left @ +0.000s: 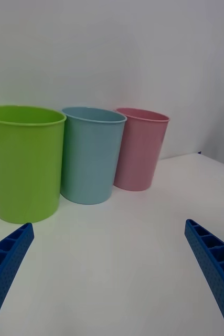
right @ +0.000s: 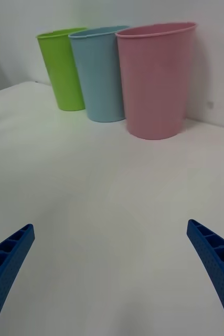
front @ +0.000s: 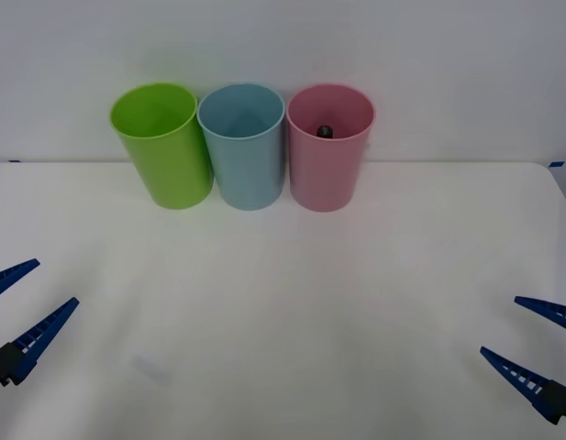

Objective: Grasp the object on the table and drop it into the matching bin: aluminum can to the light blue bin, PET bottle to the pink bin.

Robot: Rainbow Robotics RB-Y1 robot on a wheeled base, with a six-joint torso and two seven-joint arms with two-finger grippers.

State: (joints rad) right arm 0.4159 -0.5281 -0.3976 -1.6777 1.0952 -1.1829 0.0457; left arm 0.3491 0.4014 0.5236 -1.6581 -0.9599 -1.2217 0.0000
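1. Along the far edge of the table, against the pale wall, three tall round bins stand upright in a row: the lime green bin on the robot's left, the light blue bin in the middle and the pink bin on the right.
2. Each bin stands just beside its neighbour; whether their rims actually touch I cannot tell.
3. Down inside the pink bin, near its back wall, sits a small dark thing that looks like the black cap of the PET bottle; not much of it can be made out, so I take it to be the bottle with some caution.
4. At the near left edge of the table hangs the left gripper, its blue ribbed fingers spread wide with nothing between them.
5. At the near right edge hangs the right gripper, likewise spread wide and empty.
6. Both grippers are well apart from the bins, and the broad white tabletop lies between them.
7. From the right wrist, the pink bin stands closest, then the light blue bin, then the green one.
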